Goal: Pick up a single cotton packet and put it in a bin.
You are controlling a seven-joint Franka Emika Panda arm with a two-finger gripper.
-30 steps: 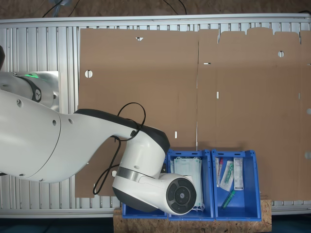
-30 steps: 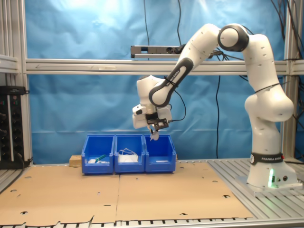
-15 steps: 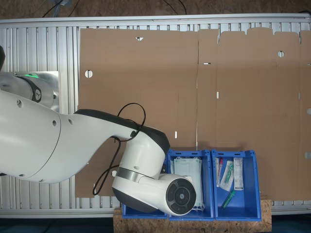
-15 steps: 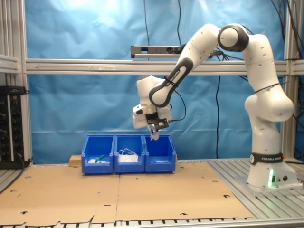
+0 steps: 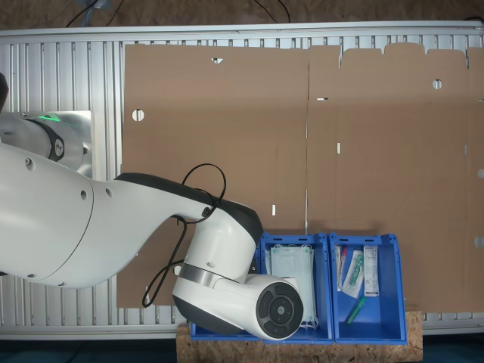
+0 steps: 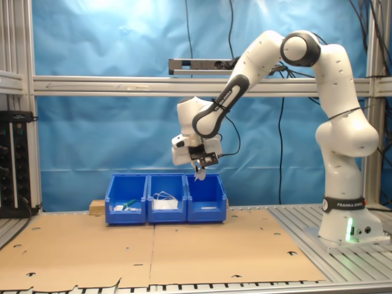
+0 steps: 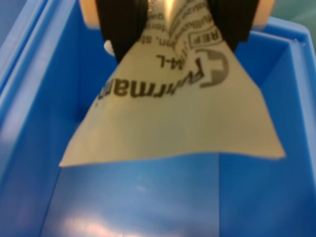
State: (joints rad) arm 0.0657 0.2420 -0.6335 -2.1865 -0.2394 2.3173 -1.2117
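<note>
A small white cotton packet with dark print hangs from my gripper, pinched at its upper end between the black fingers. Beneath it lies the open blue bin, a flat white item on its floor. In the second exterior view the gripper holds the packet a little above the bin at the row's end nearest the robot base. In the first exterior view the arm covers most of this bin.
The middle bin holds pale green masks. The far bin holds narrow packets. All three stand in a row on a wooden block at the edge of a large cardboard sheet. The robot base stands beside it.
The arm's wrist has shifted very slightly toward the first exterior view's left. The packet stays in the gripper above the same bin.
</note>
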